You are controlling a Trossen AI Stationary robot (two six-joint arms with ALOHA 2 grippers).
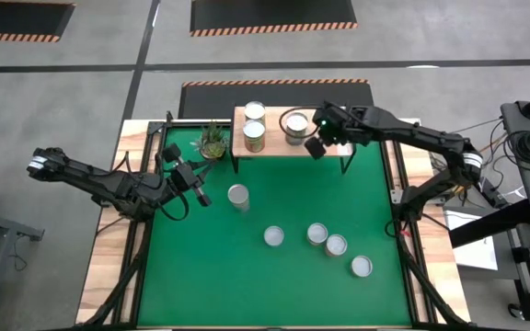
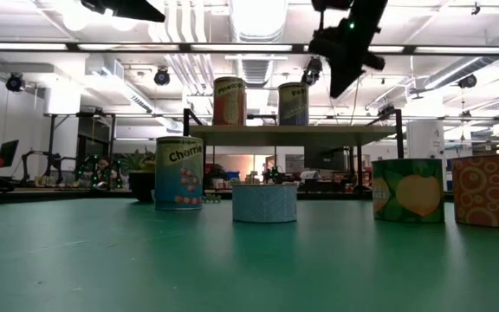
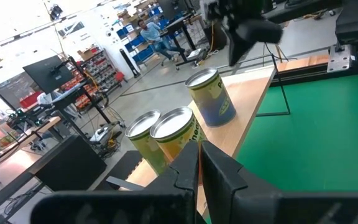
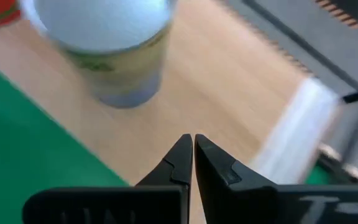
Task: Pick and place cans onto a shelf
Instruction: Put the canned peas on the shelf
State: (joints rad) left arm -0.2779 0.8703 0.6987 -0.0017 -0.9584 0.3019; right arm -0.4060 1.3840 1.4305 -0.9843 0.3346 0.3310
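The pale wood shelf (image 1: 293,145) stands on thin black legs at the far edge of the green mat. Three cans rest on it on their bases: two at its left end (image 1: 254,111) (image 1: 254,136) and one near the middle (image 1: 294,125). Several more cans stand upright on the mat, one alone (image 1: 238,196) and the rest in a loose group (image 1: 316,233). My right gripper (image 4: 192,142) is shut and empty, over the shelf just right of the middle can (image 4: 110,43). My left gripper (image 3: 199,152) is shut and empty, above the mat's left side, left of the lone can.
A small green potted plant (image 1: 213,140) stands just left of the shelf. The right half of the shelf (image 1: 362,147) is bare wood. In the low view, cans (image 2: 179,173) (image 2: 264,202) (image 2: 408,189) stand in front of the shelf (image 2: 293,132).
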